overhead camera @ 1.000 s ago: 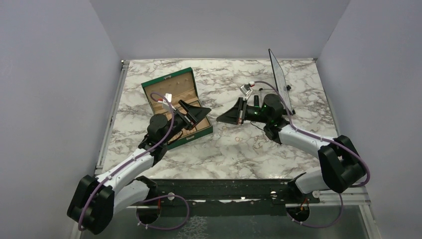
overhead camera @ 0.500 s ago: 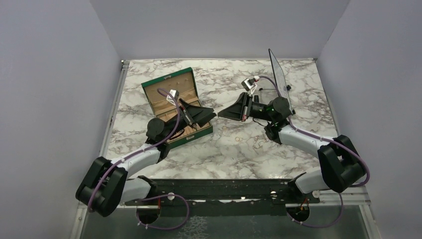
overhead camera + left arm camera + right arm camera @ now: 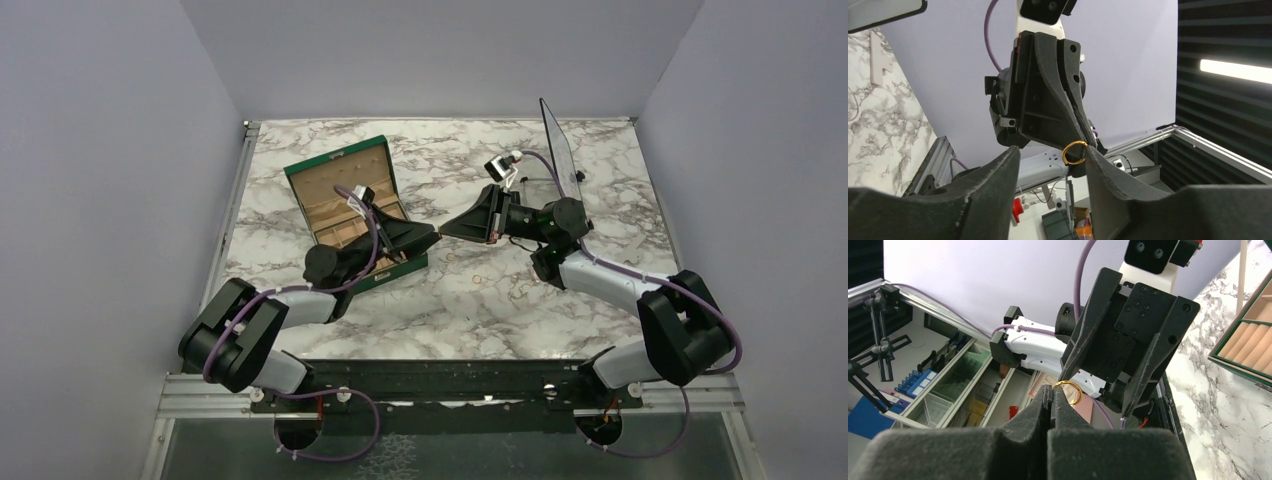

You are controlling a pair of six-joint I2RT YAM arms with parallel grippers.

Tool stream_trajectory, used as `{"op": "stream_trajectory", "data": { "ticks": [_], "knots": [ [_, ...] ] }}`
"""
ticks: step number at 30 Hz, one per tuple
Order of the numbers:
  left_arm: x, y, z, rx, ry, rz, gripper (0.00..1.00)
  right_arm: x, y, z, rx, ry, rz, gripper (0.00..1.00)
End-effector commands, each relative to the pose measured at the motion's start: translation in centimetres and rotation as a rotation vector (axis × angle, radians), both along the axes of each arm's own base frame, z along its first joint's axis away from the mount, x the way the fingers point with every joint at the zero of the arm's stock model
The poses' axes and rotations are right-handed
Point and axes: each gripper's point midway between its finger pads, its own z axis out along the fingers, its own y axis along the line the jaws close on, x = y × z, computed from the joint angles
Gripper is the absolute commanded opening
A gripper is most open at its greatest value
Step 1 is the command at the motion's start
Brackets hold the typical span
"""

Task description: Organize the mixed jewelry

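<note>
Here, mid-frame above the marbled table [image 3: 480, 300], my right gripper [image 3: 1052, 392] is pinched tight on a thin gold ring [image 3: 1068, 391], my left gripper [image 3: 1049, 154] half-open around it.

Box [image 3: 330, 185] on table [image 3: 460, 300] left of centre; just right of it, left gripper [image 3: 434, 237] and right gripper [image 3: 446, 229] meet, ring [image 3: 1064, 154] between.

A white counter [image 3: 600, 150] veined in grey marble sits between plain lavender walls [image 3: 440, 50]. Left of the middle a green box [image 3: 336, 154] lies open with its lid thrown back, the inside tan with ridged rolls and small compartments. Toward the right rear a thin dark panel [image 3: 558, 148] stands nearly on edge. A dark rail [image 3: 450, 375] runs along the near edge. Beyond the counter, the right wrist view shows open storage bins [image 3: 958, 375].
</note>
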Motion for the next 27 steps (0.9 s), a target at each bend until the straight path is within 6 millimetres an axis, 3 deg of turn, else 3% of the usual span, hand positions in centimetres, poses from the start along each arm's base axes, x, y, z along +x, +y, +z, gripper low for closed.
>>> {"op": "stream_trajectory", "data": {
  "ticks": [1,10,27],
  "knots": [
    [-4.0,1.4,5.7,-0.148,-0.286,-0.039,0.49,-0.8,-0.2,1.5,0.025,-0.054,0.028,0.01],
    [-5.3,0.8,7.1,-0.162,-0.350,-0.074,0.36,-1.0,-0.3,1.3,0.017,-0.049,0.030,0.01],
    [-5.0,1.0,6.6,-0.123,-0.364,-0.004,0.00,-1.0,-0.5,1.0,0.018,-0.033,0.013,0.01]
  ]
}}
